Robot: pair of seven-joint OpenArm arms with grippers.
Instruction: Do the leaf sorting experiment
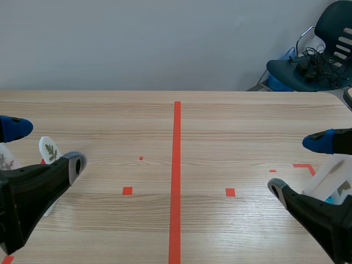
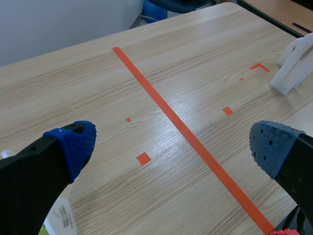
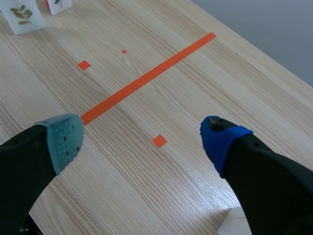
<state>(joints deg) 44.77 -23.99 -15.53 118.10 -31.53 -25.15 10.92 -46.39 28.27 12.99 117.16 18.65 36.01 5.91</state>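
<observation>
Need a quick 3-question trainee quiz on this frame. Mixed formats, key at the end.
1. True or false: the left gripper holds a leaf card.
2. Multiple choice: the right gripper is A) open, B) shut on a card, C) shut on nothing.
3. Fill in: in the scene view, the leaf cards stand on ____ sides of the central tape line.
Key: 1 false; 2 A; 3 both.
</observation>
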